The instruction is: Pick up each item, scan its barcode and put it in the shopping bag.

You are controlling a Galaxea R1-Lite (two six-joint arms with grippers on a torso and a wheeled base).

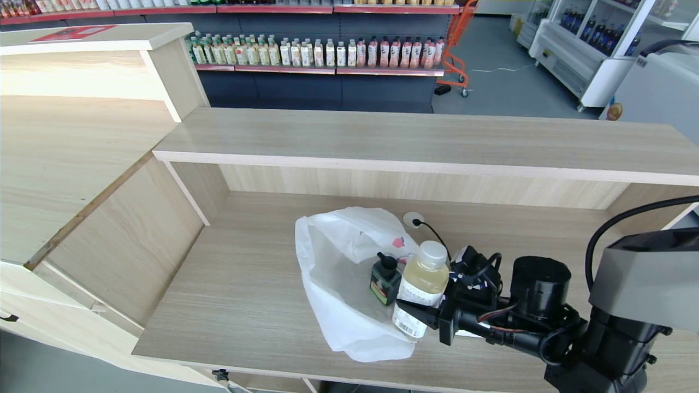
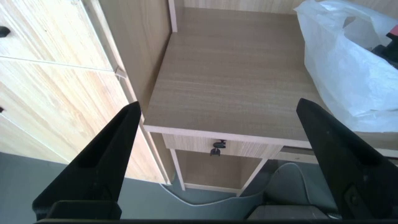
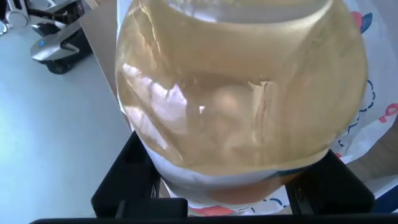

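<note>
A bottle of pale yellow drink (image 1: 423,281) with a white cap stands tilted over the edge of the white shopping bag (image 1: 338,273), with a barcode low on its label. My right gripper (image 1: 431,316) is shut on the bottle's lower body; the bottle (image 3: 242,93) fills the right wrist view, with black fingers (image 3: 134,190) on both sides. Just left of it, a small dark green bottle (image 1: 385,279) with a black cap stands upright at the bag's mouth. My left gripper (image 2: 224,162) is open and holds nothing, off the counter's front left corner, with the bag (image 2: 342,62) further along.
The work surface is a light wood counter (image 1: 240,284) with a raised shelf (image 1: 426,139) behind and a side wall on the left. A black cable runs from a round grommet (image 1: 413,219) behind the bag. Free room lies left of the bag.
</note>
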